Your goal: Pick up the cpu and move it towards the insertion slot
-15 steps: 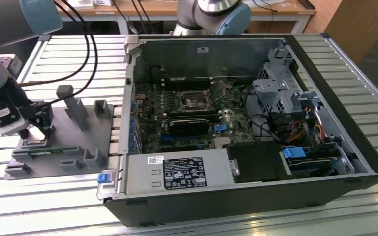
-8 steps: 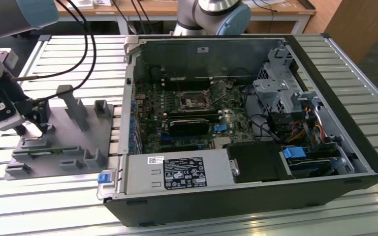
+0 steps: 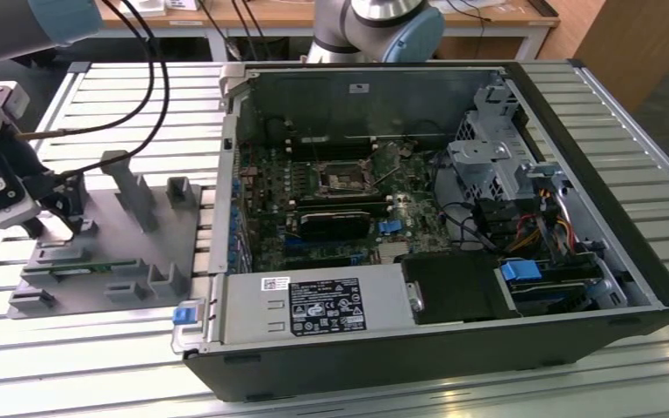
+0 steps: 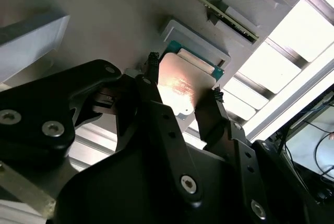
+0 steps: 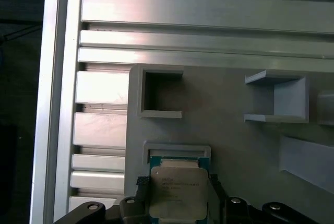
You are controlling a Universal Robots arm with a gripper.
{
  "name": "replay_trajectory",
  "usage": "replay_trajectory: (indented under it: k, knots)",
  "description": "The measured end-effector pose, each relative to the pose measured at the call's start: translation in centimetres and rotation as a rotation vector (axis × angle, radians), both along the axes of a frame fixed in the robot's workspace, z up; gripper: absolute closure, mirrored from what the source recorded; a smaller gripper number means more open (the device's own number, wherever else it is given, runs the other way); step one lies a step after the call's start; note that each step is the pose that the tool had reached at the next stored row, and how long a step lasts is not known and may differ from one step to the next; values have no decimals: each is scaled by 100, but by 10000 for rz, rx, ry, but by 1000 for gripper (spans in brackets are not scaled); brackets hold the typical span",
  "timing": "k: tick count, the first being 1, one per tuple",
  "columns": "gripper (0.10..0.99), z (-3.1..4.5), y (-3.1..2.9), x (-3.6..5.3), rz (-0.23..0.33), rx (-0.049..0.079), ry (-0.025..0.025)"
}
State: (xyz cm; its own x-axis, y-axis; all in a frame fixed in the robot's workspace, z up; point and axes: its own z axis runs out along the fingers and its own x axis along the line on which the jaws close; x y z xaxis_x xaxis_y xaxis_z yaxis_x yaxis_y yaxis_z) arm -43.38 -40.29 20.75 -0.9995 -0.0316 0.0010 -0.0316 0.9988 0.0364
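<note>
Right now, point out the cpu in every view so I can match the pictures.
First wrist view: the cpu lies in a recess of the grey tray, at the gripper.
Second wrist view: the cpu lies in the same recess.
Exterior view: the small bright plate between the gripper's fingers; the gripper stands over the tray at the exterior view's left.
Shared landmark: the grey tray.

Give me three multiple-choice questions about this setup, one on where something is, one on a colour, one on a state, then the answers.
1. The end effector is: A at the tray; B inside the computer case; C over a desk.
2. The tray is: A red; B grey; C yellow.
3. The computer case is: A shut; B open-sided; C upside down.
Answers: A, it sits at the cpu, by a tray recess; B, the tray's plastic is grey in both wrist views; B, the motherboard lies exposed.
</note>
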Motion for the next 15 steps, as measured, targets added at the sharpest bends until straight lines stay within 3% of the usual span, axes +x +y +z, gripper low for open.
replay_trajectory:
  k: [15]
  knots:
    - [557, 92, 0, 0, 0, 0, 0]
